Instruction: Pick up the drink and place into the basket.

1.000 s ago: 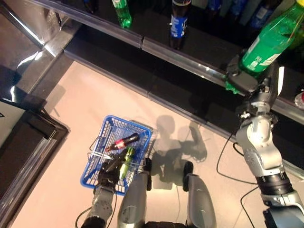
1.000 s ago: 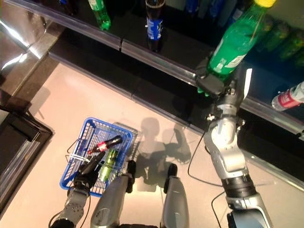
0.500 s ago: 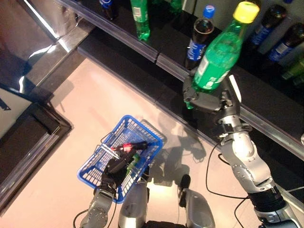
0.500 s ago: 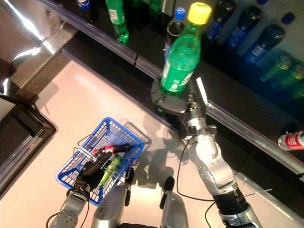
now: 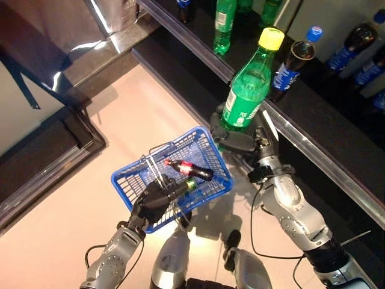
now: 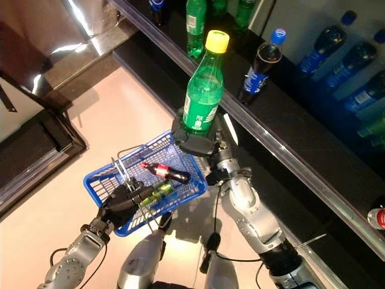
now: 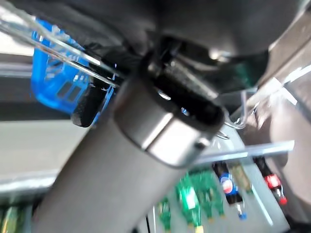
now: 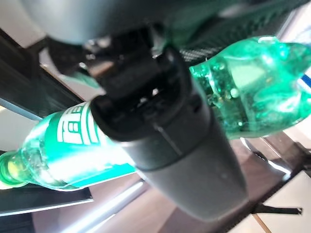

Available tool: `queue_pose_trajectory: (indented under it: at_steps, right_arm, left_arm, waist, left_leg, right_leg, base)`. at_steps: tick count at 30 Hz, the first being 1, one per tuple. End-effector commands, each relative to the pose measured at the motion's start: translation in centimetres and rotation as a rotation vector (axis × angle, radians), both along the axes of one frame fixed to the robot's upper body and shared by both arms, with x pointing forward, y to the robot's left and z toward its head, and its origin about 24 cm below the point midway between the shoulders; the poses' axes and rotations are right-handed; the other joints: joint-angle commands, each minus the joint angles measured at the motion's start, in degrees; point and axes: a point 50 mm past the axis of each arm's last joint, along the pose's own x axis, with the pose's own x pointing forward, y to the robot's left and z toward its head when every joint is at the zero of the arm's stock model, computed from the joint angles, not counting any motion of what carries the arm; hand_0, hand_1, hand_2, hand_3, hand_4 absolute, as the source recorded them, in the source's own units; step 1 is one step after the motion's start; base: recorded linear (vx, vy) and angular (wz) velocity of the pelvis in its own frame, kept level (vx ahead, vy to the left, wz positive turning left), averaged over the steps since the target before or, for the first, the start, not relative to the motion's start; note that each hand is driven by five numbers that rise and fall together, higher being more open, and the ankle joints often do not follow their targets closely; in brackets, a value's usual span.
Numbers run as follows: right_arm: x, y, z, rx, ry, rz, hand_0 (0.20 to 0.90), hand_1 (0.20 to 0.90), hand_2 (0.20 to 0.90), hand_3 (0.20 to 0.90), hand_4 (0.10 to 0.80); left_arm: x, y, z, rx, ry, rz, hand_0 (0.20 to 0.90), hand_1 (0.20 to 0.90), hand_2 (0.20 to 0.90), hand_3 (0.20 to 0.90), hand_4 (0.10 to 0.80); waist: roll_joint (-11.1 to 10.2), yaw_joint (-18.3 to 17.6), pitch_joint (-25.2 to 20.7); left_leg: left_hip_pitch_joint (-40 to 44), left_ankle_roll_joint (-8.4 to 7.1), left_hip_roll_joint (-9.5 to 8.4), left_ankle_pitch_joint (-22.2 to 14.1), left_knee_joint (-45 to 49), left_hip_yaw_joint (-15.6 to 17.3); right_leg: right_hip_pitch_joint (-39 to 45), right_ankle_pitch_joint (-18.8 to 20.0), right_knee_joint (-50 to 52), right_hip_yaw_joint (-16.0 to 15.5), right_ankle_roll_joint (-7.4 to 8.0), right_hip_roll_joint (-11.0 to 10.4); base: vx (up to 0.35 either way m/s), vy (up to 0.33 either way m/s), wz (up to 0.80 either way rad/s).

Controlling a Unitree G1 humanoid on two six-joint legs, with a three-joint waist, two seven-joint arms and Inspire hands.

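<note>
**Green bottle held beside the basket**

While my right hand (image 5: 240,137) is curled around the base of the green drink bottle (image 5: 248,93), I hold it upright just beside the blue basket (image 5: 135,180). My left hand (image 5: 153,198) grips the basket's wire handle; two bottles lie inside.

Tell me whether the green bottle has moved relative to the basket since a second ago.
Yes. The green bottle, held by the right hand, came from far right to just beside the blue basket.

I held one green bottle (image 5: 248,90) and one blue basket (image 5: 135,180). Two bottles (image 5: 188,170) lay inside the basket.
</note>
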Motion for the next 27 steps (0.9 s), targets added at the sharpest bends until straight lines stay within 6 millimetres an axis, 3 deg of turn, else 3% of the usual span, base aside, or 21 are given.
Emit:
queue_pose_trajectory:
  at_steps: [1,7,12,18,20,27]
  right_arm:
    - [-1.1,3.0,5.7,0.124,-0.286,0.124,0.300,0.300,0.300,0.200,0.100]
    - [0.4,4.4,3.5,0.069,-0.159,0.094,0.300,0.300,0.300,0.200,0.100]
    - [1.1,5.4,1.8,0.085,-0.060,0.105,0.300,0.300,0.300,0.200,0.100]
    - [1.8,7.2,0.2,-0.022,-0.027,0.070,0.300,0.300,0.300,0.200,0.100]
    - [2.5,7.2,-1.0,-0.024,0.027,0.041,0.300,0.300,0.300,0.200,0.100]
    - [3.3,6.9,-2.6,-0.052,0.065,-0.041,0.300,0.300,0.300,0.200,0.100]
  left_arm:
    - [-0.5,-3.6,12.3,-0.266,-0.682,-0.338,0.300,0.300,0.300,0.200,0.100]
    - [-1.3,-4.9,14.6,-0.311,-0.791,-0.503,0.300,0.300,0.300,0.200,0.100]
    - [-1.7,-5.2,15.3,-0.327,-0.826,-0.571,0.300,0.300,0.300,0.200,0.100]
    - [-2.0,-5.7,15.9,-0.323,-0.872,-0.650,0.300,0.300,0.300,0.200,0.100]
    - [-2.3,-5.7,16.2,-0.316,-0.919,-0.682,0.300,0.300,0.300,0.200,0.100]
    - [-2.8,-5.0,17.7,-0.291,-1.043,-0.716,0.300,0.300,0.300,0.200,0.100]
  waist:
    - [0.45,1.39,-11.30]
    - [0.77,3.08,-11.50]
    - [1.16,4.43,-11.46]
    - [1.79,6.56,-11.64]
    - [2.08,7.42,-11.64]
    - [2.22,9.03,-11.72]
  left_leg:
    - [-0.44,0.23,-0.30,0.42,1.47,-1.63]
    - [-0.52,0.16,-1.14,0.73,1.17,-3.47]
    - [-1.01,0.09,-1.84,0.77,1.42,-5.08]
    - [-1.72,0.07,-2.79,1.16,1.42,-7.32]
    - [-1.89,0.04,-3.11,1.32,1.33,-8.14]
    - [-2.37,0.02,-3.94,1.19,1.61,-9.54]
  right_leg:
    - [0.67,-0.69,3.56,-1.83,-1.50,-0.97]
    - [1.46,-0.62,3.33,-3.84,-1.10,-1.85]
    - [1.59,-0.78,3.50,-5.06,-1.06,-2.34]
    - [1.62,-0.83,3.42,-6.39,-1.16,-2.69]
    - [1.73,-0.85,3.38,-7.20,-1.23,-2.86]
    - [1.81,-1.17,3.82,-8.46,-1.07,-3.23]
  base:
    - [0.016,-0.012,0.34]
    - [0.029,0.004,0.21]
    - [0.013,-0.007,0.22]
    - [0.006,-0.012,0.19]
    - [0.016,0.001,0.20]
    - [0.015,0.003,0.20]
